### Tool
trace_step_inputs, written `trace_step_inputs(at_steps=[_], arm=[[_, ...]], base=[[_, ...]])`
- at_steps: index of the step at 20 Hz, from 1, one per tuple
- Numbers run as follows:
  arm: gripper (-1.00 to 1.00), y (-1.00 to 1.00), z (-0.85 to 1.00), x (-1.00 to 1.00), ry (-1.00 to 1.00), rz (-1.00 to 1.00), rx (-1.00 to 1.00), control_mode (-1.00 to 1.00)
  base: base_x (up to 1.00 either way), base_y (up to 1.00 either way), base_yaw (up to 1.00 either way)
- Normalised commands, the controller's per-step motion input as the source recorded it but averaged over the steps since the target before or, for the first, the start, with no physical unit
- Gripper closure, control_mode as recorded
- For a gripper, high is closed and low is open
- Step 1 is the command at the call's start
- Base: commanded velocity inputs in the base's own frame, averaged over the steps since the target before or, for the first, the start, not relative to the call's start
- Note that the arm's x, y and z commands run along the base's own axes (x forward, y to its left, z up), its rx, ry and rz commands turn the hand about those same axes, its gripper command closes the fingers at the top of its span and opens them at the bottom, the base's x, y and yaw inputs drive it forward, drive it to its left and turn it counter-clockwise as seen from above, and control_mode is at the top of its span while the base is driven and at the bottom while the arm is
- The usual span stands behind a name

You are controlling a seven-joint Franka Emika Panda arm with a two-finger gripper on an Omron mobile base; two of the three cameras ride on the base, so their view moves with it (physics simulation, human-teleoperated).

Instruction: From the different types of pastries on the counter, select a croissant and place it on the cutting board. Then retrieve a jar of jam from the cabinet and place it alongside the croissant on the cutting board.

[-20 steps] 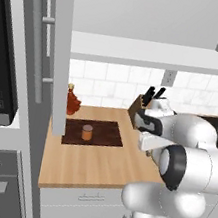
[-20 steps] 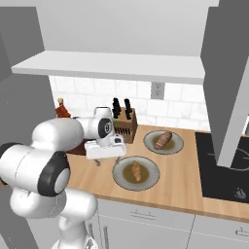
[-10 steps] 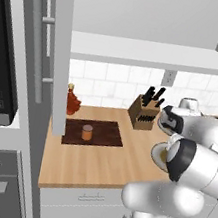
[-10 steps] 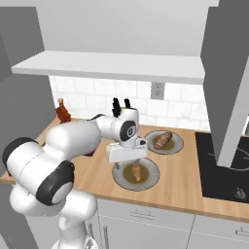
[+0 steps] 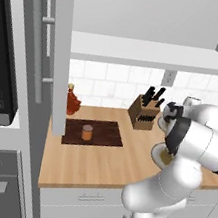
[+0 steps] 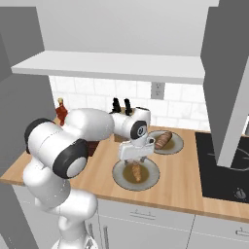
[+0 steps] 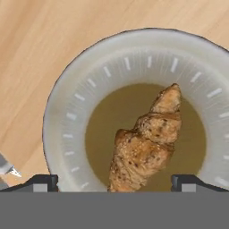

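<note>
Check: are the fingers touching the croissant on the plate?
Apart. The hand view shows both fingers spread wide, olive plate visible between each and the croissant.

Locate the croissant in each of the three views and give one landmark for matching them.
Left base view: mostly hidden behind the arm; its plate peeks out at right of centre.
Right base view: the croissant lies on that plate, centre, just below the open hand.
Hand view: croissant at centre, between the fingertips.
Shared landmark: the round pale plate under it.
</note>
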Motion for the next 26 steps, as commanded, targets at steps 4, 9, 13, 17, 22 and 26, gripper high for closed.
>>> trace_step_inputs(at_steps=[4, 9, 13, 17, 22, 26], arm=[[-1.00, -0.19, -0.86, -0.08, 0.00, -0.01, 0.00, -1.00], [-1.00, 0.00, -0.04, -0.05, 0.00, -0.01, 0.09, -1.00], [-1.00, 0.00, 0.00, 0.00, 0.00, -0.01, 0.06, -1.00], [-1.00, 0.01, -0.23, 0.00, 0.00, -0.03, 0.02, -1.00], [-1.00, 0.05, -0.44, 0.00, 0.00, -0.04, 0.00, -1.00], [1.00, 0.21, -0.42, 0.00, 0.00, -0.04, 0.00, -1.00]], base=[[0.00, 0.00, 0.00], [0.00, 0.00, 0.00], [0.00, 0.00, 0.00], [0.00, 0.00, 0.00], [0.00, 0.00, 0.00], [0.00, 0.00, 0.00]])
